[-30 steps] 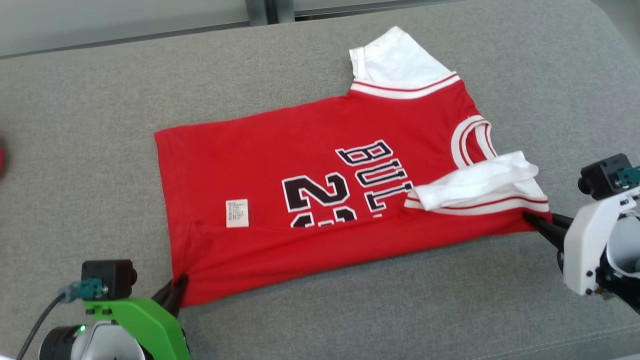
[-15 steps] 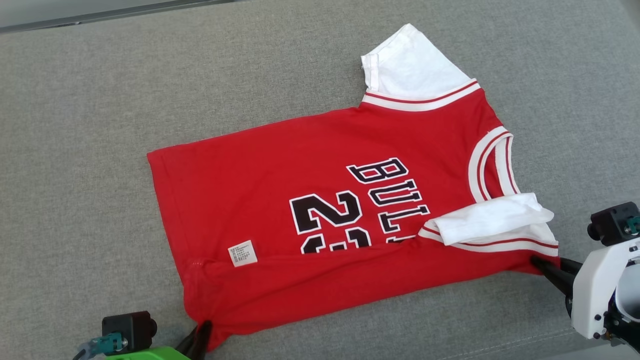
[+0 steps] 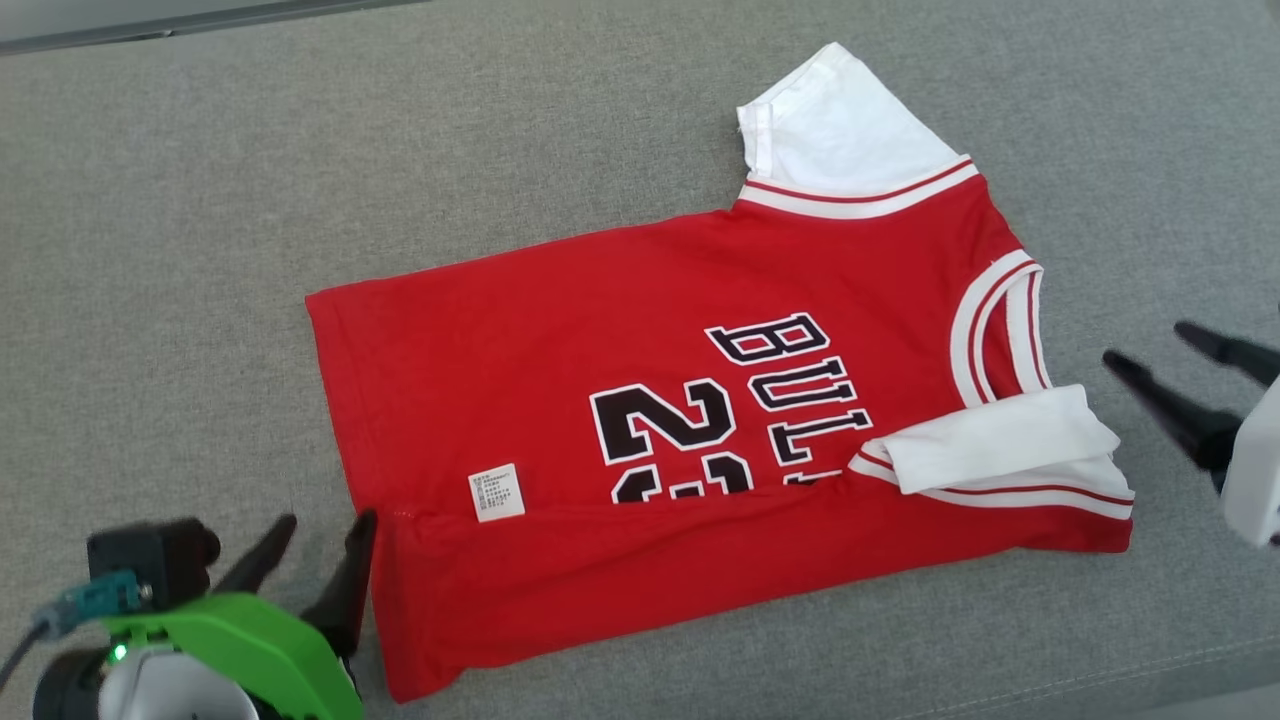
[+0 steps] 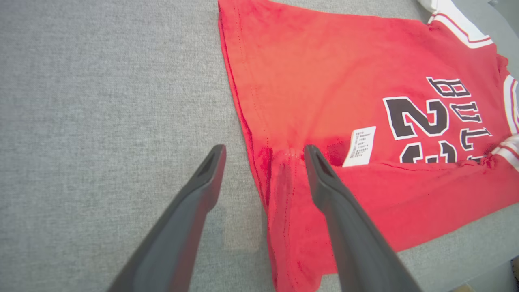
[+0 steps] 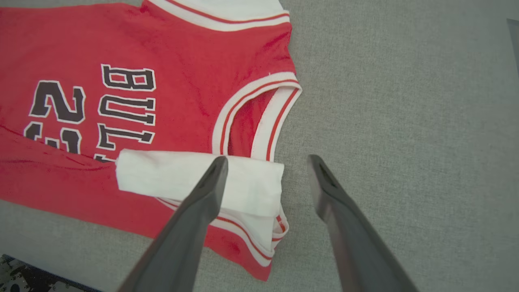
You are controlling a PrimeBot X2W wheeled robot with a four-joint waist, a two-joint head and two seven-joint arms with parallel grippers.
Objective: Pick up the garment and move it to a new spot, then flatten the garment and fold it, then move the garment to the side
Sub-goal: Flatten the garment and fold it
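Note:
The garment (image 3: 650, 350) is a red jersey with white sleeves and black lettering, lying flat on the grey cushion (image 3: 200, 250). Its near long edge is folded over onto the front, beside a white label (image 3: 497, 492). One white sleeve (image 3: 1000, 440) lies folded across the right end. My left gripper (image 3: 325, 520) is open at the garment's near-left corner; in the left wrist view (image 4: 264, 148) its fingers straddle the hem with the garment (image 4: 324, 81) beyond. My right gripper (image 3: 1148, 343) is open just right of the collar end; in the right wrist view (image 5: 267, 158) one finger hangs over the folded sleeve (image 5: 182, 178).
The grey cushion extends far to the left and behind the garment. A seam (image 3: 1100, 670) runs along its front edge at the lower right. A pale strip (image 3: 150, 20) marks the back edge at the upper left. Dark patterned floor (image 5: 24, 280) shows past the cushion's front edge.
Both grippers have opened and let go of the garment's near corners. The right gripper has drawn up and away from the corner it held. The head camera has also shifted.

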